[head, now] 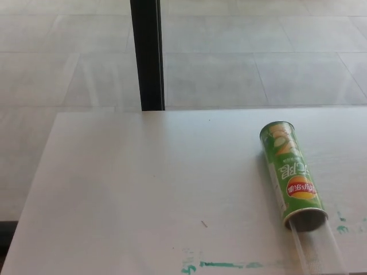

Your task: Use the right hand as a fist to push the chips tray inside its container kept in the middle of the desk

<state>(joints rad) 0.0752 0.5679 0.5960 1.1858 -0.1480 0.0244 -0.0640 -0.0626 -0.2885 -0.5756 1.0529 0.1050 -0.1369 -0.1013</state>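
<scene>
Can point(292, 175) lay on its side right of the desk point(143, 195), tray point(318, 249) poking out toward the robot — push goes straight along that axis (no hands visible, so can't tell fist or not).

The white rectangular desk top point(143, 189) lies open across its whole left and middle, from the near edge to the far edge; a hand could pass there unhindered. The one obstacle is on the right: a green cylindrical chips can point(291, 175) lying on its side, closed end far, open mouth near. A clear plastic tray point(316, 249) juts from that mouth toward the near edge (its outline is faint and hard to trace). Free room remains right of the can. Green paint smears point(223, 264) near the front edge are flat. A black upright post point(147, 54) stands beyond the far edge.
</scene>
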